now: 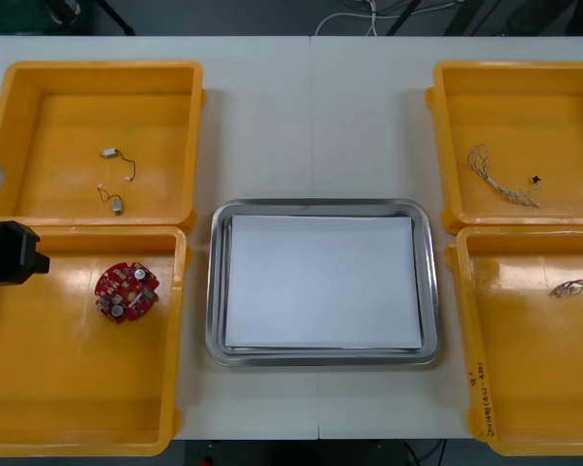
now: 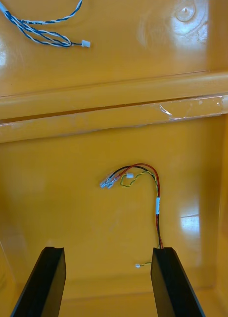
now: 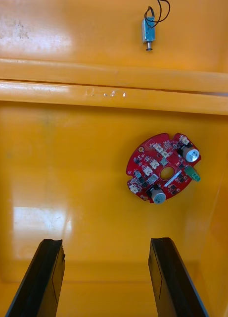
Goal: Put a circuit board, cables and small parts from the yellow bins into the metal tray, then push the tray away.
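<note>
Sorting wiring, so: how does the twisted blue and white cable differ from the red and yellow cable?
Colour: the twisted blue and white cable is two-tone; the red and yellow cable adds a black strand. Place: the first lies in the far right yellow bin, the second in the near right yellow bin, just ahead of the open right gripper. Both lie loose, ending in white plugs. The left gripper hovers over the near left yellow bin.

I have bare bin floor between the spread fingers of my left gripper and the board ahead. On the right, the cable runs to one fingertip of my right gripper, fingers apart. The bin walls stand between both and the tray
</note>
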Controlling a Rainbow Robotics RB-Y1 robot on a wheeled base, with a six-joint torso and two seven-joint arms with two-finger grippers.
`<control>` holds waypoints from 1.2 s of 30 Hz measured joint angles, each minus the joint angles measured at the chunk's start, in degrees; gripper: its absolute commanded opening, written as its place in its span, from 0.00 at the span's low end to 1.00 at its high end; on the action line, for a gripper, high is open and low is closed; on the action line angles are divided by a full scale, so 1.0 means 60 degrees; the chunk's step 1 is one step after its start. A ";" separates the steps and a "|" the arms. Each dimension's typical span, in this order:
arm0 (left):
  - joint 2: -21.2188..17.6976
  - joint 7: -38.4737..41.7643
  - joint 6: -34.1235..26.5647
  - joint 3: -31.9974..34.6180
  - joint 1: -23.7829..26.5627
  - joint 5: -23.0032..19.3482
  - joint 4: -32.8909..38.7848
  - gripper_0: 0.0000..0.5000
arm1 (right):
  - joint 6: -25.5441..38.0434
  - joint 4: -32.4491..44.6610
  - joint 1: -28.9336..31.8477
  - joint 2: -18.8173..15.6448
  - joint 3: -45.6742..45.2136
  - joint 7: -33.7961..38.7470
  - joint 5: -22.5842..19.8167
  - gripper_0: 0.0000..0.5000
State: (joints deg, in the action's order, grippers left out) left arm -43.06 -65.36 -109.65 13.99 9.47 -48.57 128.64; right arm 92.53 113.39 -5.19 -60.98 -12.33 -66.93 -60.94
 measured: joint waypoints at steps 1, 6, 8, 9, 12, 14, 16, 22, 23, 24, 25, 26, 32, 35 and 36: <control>0.0000 0.0000 0.0000 0.0000 0.0000 0.0000 0.0000 1.00 | 0.0000 0.0000 0.0000 0.0000 0.0000 0.0000 0.0000 1.00; 0.0000 0.0000 0.0000 0.0000 0.0000 0.0000 0.0000 1.00 | 0.0000 0.0000 0.0000 0.0000 0.0000 0.0000 0.0000 1.00; 0.0000 0.0000 0.0000 0.0000 0.0000 0.0000 0.0000 1.00 | 0.0000 0.0000 0.0000 0.0000 0.0000 0.0000 0.0000 1.00; 0.0000 0.0000 0.0000 0.0000 0.0000 0.0000 0.0000 1.00 | 0.0000 0.0000 0.0000 0.0000 0.0000 0.0000 0.0000 1.00; 0.0000 0.0000 0.0000 0.0000 0.0000 0.0000 0.0000 1.00 | 0.0000 0.0000 0.0000 0.0000 0.0000 0.0000 0.0000 1.00; 0.0000 0.0000 0.0000 0.0000 0.0000 0.0000 0.0000 1.00 | 0.0000 0.0000 0.0000 0.0000 0.0000 0.0000 0.0000 1.00; 0.0000 0.0000 0.0000 0.0000 0.0000 0.0000 0.0000 1.00 | 0.0000 0.0000 0.0000 0.0000 0.0000 0.0000 0.0000 1.00; 0.0000 0.0000 0.0000 0.0000 0.0000 0.0000 0.0000 1.00 | 0.0000 0.0000 0.0000 0.0000 0.0000 0.0000 0.0000 1.00; 0.0000 0.0000 0.0000 0.0000 0.0000 0.0000 0.0000 1.00 | 0.0000 0.0000 0.0000 0.0000 0.0000 0.0000 0.0000 1.00; 0.0000 0.0000 0.0000 0.0000 0.0000 0.0000 0.0000 1.00 | 0.0000 0.0000 0.0000 0.0000 0.0000 0.0000 0.0000 1.00; 0.0000 0.0000 0.0000 0.0000 0.0000 0.0000 0.0000 1.00 | 0.0000 0.0000 0.0000 0.0000 0.0000 0.0000 0.0000 1.00; 0.0000 0.0000 0.0000 0.0000 0.0000 0.0000 0.0000 1.00 | 0.0000 0.0000 0.0000 0.0000 0.0000 0.0000 0.0000 1.00; 0.0000 0.0000 0.0000 0.0000 0.0000 0.0000 0.0000 1.00 | 0.0000 0.0000 0.0000 0.0000 0.0000 0.0000 0.0000 1.00; 0.0000 0.0000 0.0000 0.0000 0.0000 0.0000 0.0000 1.00 | 0.0000 0.0000 0.0000 0.0000 0.0000 0.0000 0.0000 1.00; 0.0000 0.0000 0.0000 0.0000 0.0000 0.0000 0.0000 1.00 | 0.0000 0.0000 0.0000 0.0000 0.0000 0.0000 0.0000 1.00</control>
State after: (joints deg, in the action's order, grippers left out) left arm -43.06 -65.36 -109.65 13.99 9.47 -48.57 128.64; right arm 92.53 113.39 -5.19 -60.98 -12.33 -66.93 -60.94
